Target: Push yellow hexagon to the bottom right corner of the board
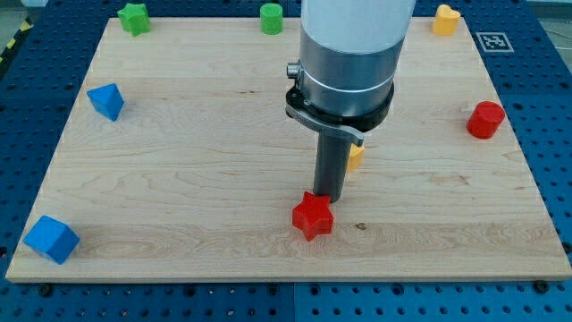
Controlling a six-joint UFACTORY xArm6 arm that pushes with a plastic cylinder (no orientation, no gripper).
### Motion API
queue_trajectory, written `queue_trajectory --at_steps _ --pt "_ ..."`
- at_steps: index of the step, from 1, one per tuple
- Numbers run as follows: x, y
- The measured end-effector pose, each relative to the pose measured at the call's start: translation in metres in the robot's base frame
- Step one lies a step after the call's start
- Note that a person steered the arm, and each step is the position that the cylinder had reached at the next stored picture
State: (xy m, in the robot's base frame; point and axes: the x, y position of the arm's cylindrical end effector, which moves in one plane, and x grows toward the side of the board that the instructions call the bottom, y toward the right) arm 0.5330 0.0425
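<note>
The yellow hexagon (356, 157) lies near the board's middle, mostly hidden behind my rod; only a sliver of it shows on the rod's right side. My tip (329, 196) rests on the board just left of and below the hexagon, right behind the red star (313, 216). I cannot tell whether the rod touches the hexagon. The board's bottom right corner (556, 273) lies far to the right and below.
A red cylinder (486, 119) sits near the right edge. A yellow heart-like block (445, 19) is at top right. A green cylinder (271, 18) and green star (135, 18) sit along the top. A blue triangle block (106, 101) and blue cube (51, 239) are at the left.
</note>
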Motion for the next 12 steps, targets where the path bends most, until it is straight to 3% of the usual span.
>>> queue_trajectory --at_steps 3,5,6,8,11,12 --pt "0.01 -0.046" --pt "-0.069 -0.041" --pt "-0.081 -0.021" --pt "-0.08 0.007" --pt "-0.027 0.042" --pt "-0.024 0.078"
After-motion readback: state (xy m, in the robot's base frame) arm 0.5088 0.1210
